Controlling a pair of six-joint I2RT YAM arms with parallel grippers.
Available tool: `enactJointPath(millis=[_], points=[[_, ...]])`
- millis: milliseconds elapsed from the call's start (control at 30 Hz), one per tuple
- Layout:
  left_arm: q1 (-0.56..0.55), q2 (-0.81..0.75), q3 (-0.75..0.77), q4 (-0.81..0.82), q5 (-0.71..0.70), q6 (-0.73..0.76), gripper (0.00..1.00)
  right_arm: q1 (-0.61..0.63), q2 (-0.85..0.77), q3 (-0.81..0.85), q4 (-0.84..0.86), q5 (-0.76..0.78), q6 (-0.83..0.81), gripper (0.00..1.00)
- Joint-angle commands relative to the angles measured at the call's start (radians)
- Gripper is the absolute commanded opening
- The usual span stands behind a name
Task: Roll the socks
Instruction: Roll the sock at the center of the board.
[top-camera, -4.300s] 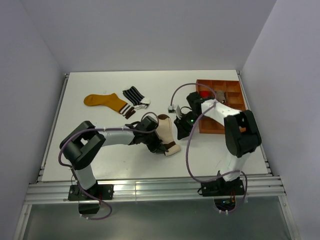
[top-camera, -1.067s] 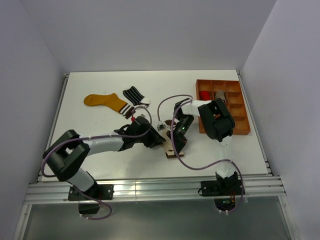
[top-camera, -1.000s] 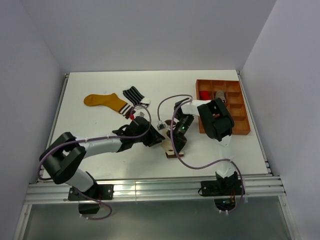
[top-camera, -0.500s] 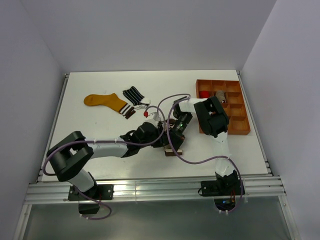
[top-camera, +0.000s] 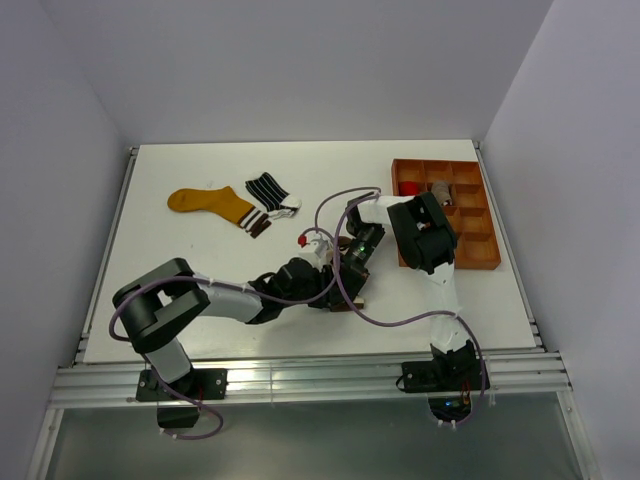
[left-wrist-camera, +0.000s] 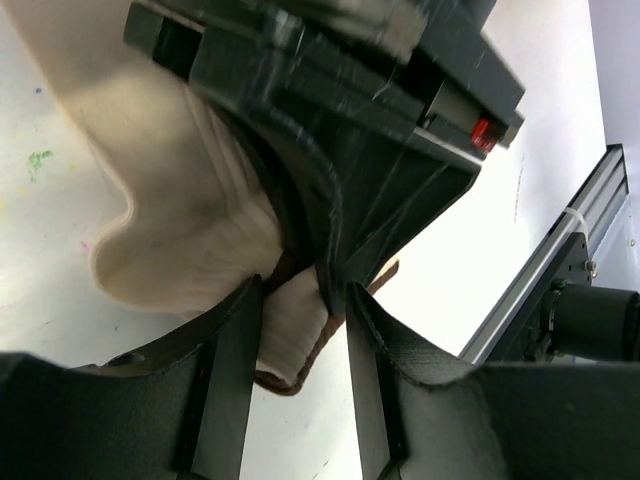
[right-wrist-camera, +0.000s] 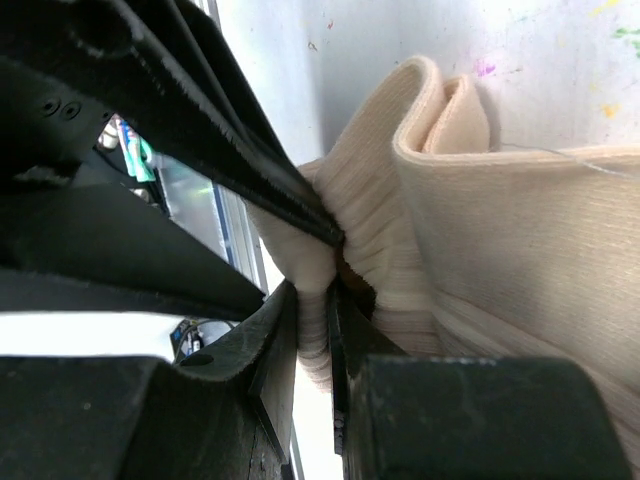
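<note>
Your left pincer (left-wrist-camera: 300, 312) has joined the right pincer (right-wrist-camera: 316, 298); only the right pinches the cream sock (right-wrist-camera: 500, 250). Roll likely under way.

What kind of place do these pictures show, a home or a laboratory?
Probably a robot test cell in a laboratory, not a home: a white table closed in by plain walls, the left arm and right arm bolted to a metal rail, and a mustard sock lying loose.

Sock (left-wrist-camera: 170, 180) centre, tray (top-camera: 470, 240) to its right.
</note>
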Motion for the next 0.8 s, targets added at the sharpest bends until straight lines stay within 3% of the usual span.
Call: enactJointPath(millis=[0,333,533,667,767], points=[[-0.018,0.0,-0.032,0.048,-0.003,0.025,0.45,-0.018,0.03,0.034,-0.014,0.025,-0.015,0.06],[-0.025,0.01,-0.081,0.083,0.014,0.001,0.41,-0.024,0.031,0.039,0.001,0.025,0.014,0.05],[-0.025,0.032,-0.087,0.095,0.029,-0.053,0.26,-0.026,0.024,0.034,0.028,0.031,0.042,0.05],[-0.025,0.049,-0.093,0.104,0.06,-0.102,0.06,-0.026,-0.009,0.01,0.073,0.04,0.067,0.05],[-0.022,0.062,-0.096,0.106,0.096,-0.154,0.0,-0.027,-0.064,-0.022,0.121,0.04,0.094,0.06]])
